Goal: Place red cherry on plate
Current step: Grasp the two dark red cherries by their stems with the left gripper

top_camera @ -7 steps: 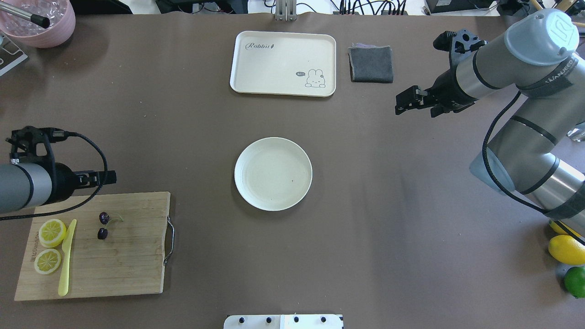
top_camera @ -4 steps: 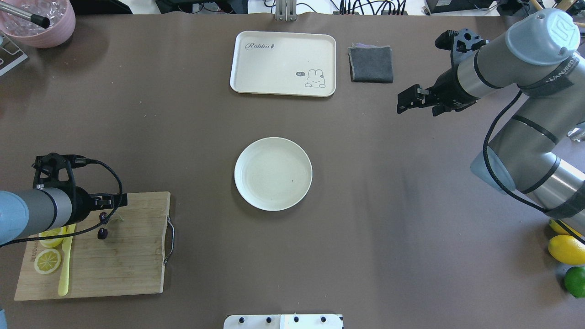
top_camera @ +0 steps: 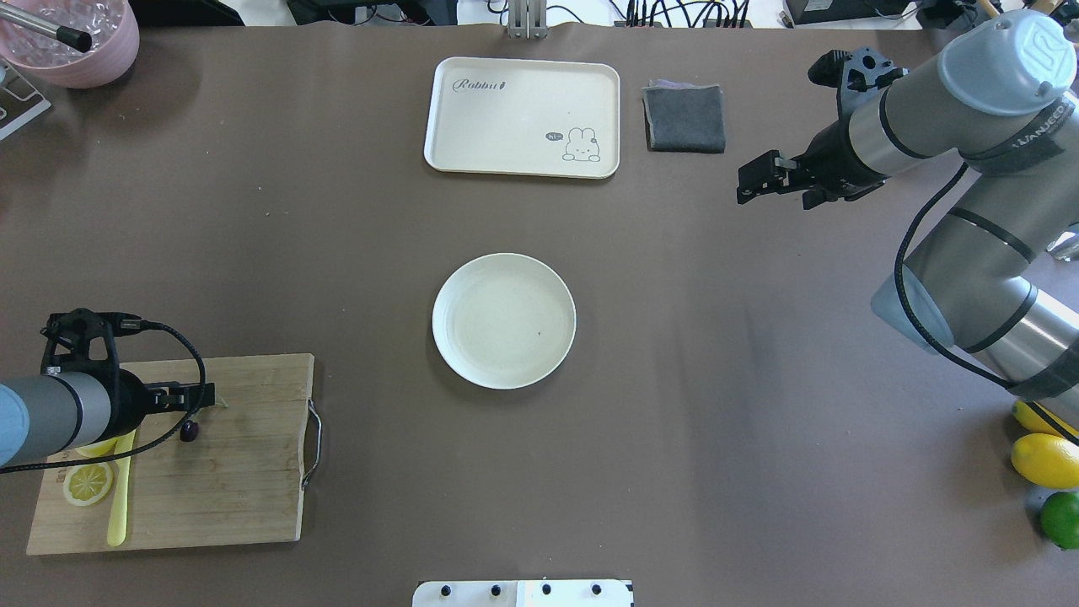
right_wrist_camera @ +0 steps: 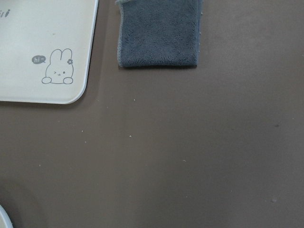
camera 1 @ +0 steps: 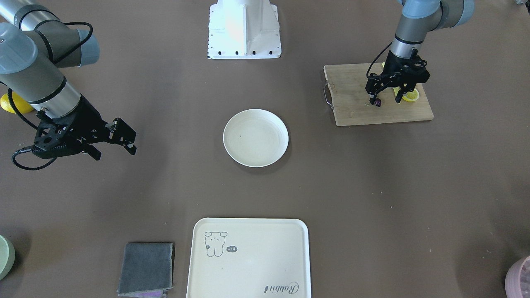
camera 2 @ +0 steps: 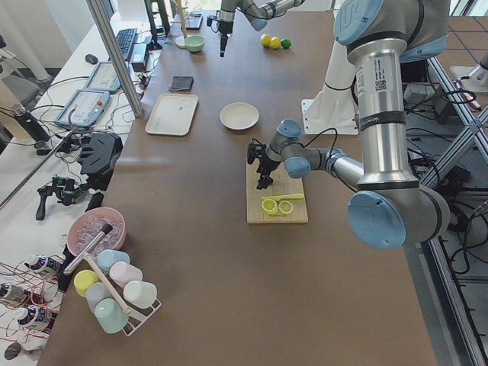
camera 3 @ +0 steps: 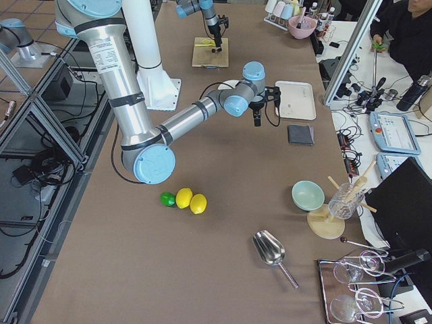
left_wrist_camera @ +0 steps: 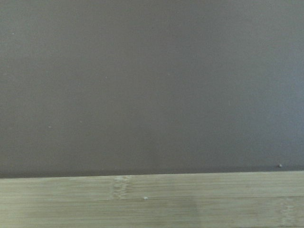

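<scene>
The red cherry [top_camera: 189, 431] lies on the wooden cutting board [top_camera: 244, 472] at the near left; only one dark fruit shows, the other is under my left gripper [top_camera: 198, 396]. The front-facing view has the cherry [camera 1: 377, 102] just inside one finger of the left gripper [camera 1: 385, 100], which is open and lowered over the board [camera 1: 356, 107]. The cream plate [top_camera: 447, 287] sits at the table's centre with nothing on it. My right gripper [top_camera: 746, 187] hovers open at the far right, holding nothing.
Lemon slices [top_camera: 87, 482] and a yellow knife [top_camera: 118, 506] share the board. At the far edge are a cream rabbit tray [top_camera: 523, 116] and a grey cloth [top_camera: 684, 118]. A pink bowl [top_camera: 76, 42] is far left; lemons [top_camera: 1045, 459] and a lime [top_camera: 1060, 518] are near right.
My left gripper came from beyond the board's far edge onto the board and lowered over the cherries, hiding one. The right gripper drifted slightly farther away.
</scene>
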